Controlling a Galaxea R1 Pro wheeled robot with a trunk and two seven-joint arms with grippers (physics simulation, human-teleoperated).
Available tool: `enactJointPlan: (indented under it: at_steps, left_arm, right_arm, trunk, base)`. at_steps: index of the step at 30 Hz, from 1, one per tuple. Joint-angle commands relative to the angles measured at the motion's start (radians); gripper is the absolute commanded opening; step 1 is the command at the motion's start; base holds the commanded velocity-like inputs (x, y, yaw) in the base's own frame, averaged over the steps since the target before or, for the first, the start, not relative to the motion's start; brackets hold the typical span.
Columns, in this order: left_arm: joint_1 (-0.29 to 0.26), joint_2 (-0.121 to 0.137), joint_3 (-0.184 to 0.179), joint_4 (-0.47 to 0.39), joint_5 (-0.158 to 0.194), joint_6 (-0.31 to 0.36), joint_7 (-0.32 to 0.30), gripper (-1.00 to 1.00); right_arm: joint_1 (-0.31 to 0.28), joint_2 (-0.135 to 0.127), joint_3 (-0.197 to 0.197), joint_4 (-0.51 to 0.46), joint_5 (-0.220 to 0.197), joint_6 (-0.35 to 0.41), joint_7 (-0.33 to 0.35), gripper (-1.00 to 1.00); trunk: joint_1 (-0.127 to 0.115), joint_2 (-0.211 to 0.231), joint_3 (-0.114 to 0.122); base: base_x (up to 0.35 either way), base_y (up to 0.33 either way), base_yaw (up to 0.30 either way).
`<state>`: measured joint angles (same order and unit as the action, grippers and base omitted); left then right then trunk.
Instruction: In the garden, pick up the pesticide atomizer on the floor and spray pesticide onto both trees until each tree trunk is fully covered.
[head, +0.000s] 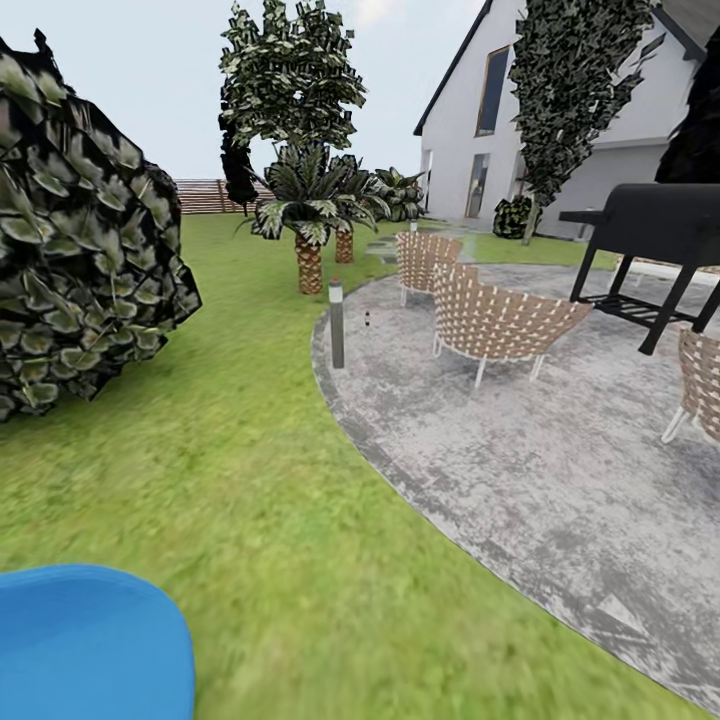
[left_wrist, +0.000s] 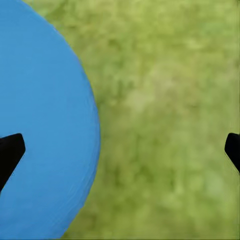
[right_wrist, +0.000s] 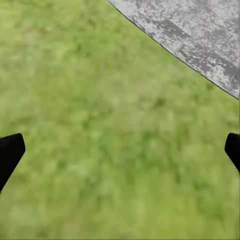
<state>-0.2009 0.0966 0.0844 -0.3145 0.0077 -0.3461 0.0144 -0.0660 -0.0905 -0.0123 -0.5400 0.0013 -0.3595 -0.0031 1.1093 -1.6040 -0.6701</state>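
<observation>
Both grippers, left gripper and right gripper, hang wide open over grass, patio at 2 o'clock; a sprayer's probably light, slick plastic, so I'd grab its neck.

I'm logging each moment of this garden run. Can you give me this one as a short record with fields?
setting: grass lawn beside a grey paved patio
on patio: woven chairs, black grill
near patio edge: short lamp post, small dark object, too small to identify
left tool: open, empty, above grass
right tool: open, empty, above grass
</observation>
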Motion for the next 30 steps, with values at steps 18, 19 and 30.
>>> enactJointPlan:
  at_steps: [18, 19, 30]
  left_arm:
    - [0.000, 0.000, 0.001, 0.000, 0.000, 0.001, 0.000, 1.00]
    - [0.000, 0.000, 0.001, 0.000, 0.000, 0.001, 0.000, 1.00]
    - [0.000, 0.000, 0.001, 0.000, 0.000, 0.001, 0.001, 1.00]
  right_arm:
    - [0.000, 0.000, 0.000, -0.001, -0.001, -0.001, 0.000, 1.00]
    - [0.000, 0.000, 0.000, -0.001, 0.000, -0.001, 0.000, 1.00]
    - [0.000, 0.000, 0.000, -0.001, -0.001, -0.001, 0.000, 1.00]
  trunk:
    - [0.000, 0.000, 0.000]
    - [0.000, 0.000, 0.000]
    - [0.000, 0.000, 0.000]
  base:
    - [0.302, -0.128, 0.000]
    - [0.322, -0.062, 0.000]
    - [0.337, -0.010, 0.000]
